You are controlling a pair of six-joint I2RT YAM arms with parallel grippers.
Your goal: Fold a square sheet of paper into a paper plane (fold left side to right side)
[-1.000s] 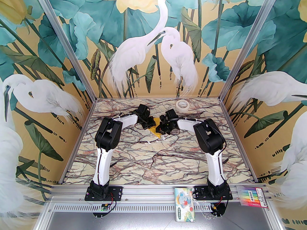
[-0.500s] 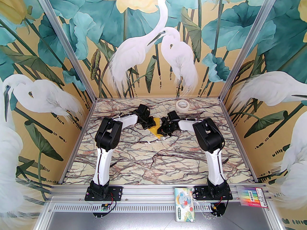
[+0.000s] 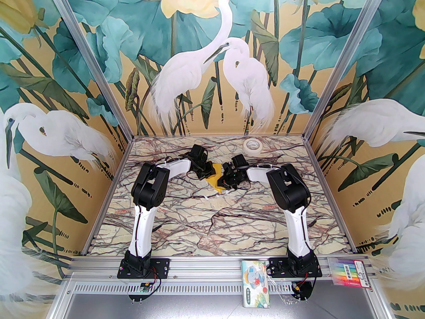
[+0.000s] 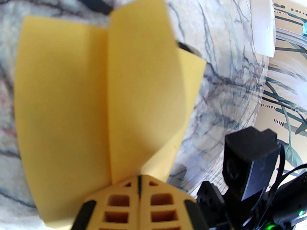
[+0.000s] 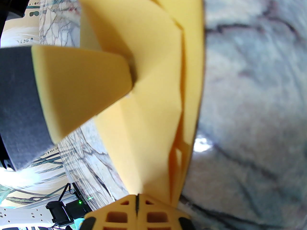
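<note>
The left gripper (image 4: 139,179), at the bottom centre of its wrist view, is pressed together on an edge of the creased yellow paper (image 4: 72,99). The right gripper (image 5: 137,198) pinches the same paper at the bottom centre of its own view. In the top view the paper sits mid-frame between them over the marble table (image 3: 212,224). A tape roll (image 3: 252,146) lies to its upper right.

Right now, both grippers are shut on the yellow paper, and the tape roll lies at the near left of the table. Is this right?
Not quite. The tape roll lies at the far edge of the table, right of centre; the top view shows it. The rest holds: left gripper and right gripper are both shut on the paper.
</note>
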